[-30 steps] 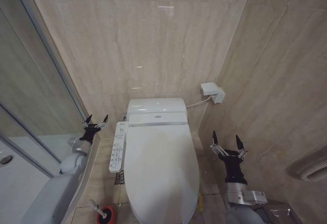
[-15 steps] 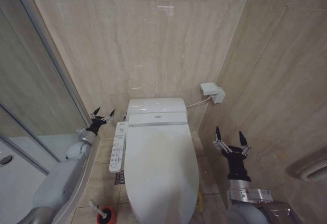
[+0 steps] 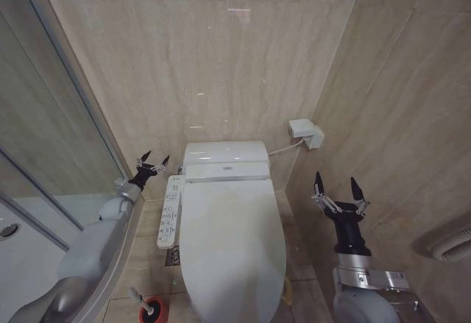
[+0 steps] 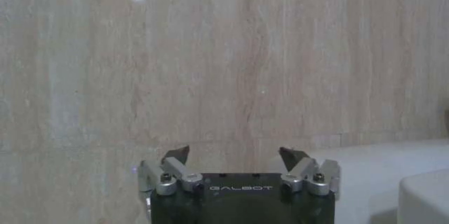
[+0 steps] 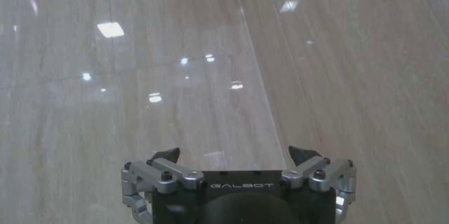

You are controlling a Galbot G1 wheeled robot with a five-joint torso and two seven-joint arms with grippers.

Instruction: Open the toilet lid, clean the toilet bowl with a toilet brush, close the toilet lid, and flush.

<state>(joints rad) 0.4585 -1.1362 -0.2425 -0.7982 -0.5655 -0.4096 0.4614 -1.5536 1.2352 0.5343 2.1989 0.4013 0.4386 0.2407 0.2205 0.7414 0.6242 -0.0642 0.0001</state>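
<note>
The white toilet lid (image 3: 232,238) lies shut over the toilet bowl, which is hidden beneath it. A toilet brush (image 3: 143,304) with a thin white handle stands in its red-orange holder on the floor left of the toilet, at the picture's lower edge. My left gripper (image 3: 154,163) is open, raised left of the tank beside the control panel, facing the back wall; its fingers (image 4: 175,155) show spread in the left wrist view. On the toilet's right my right gripper (image 3: 338,187) is open, held upright near the side wall, with spread fingertips (image 5: 304,154) facing the wall.
A white control panel (image 3: 170,209) juts from the toilet's left side. The tank (image 3: 224,152) sits against the beige tiled wall. A glass shower partition (image 3: 51,139) and white shower tray (image 3: 29,264) stand at left. A white wall socket box (image 3: 305,132) with cable is at right.
My left gripper has moved forward and right toward the tank's left side. My right gripper has risen. The toilet and brush have not moved.
</note>
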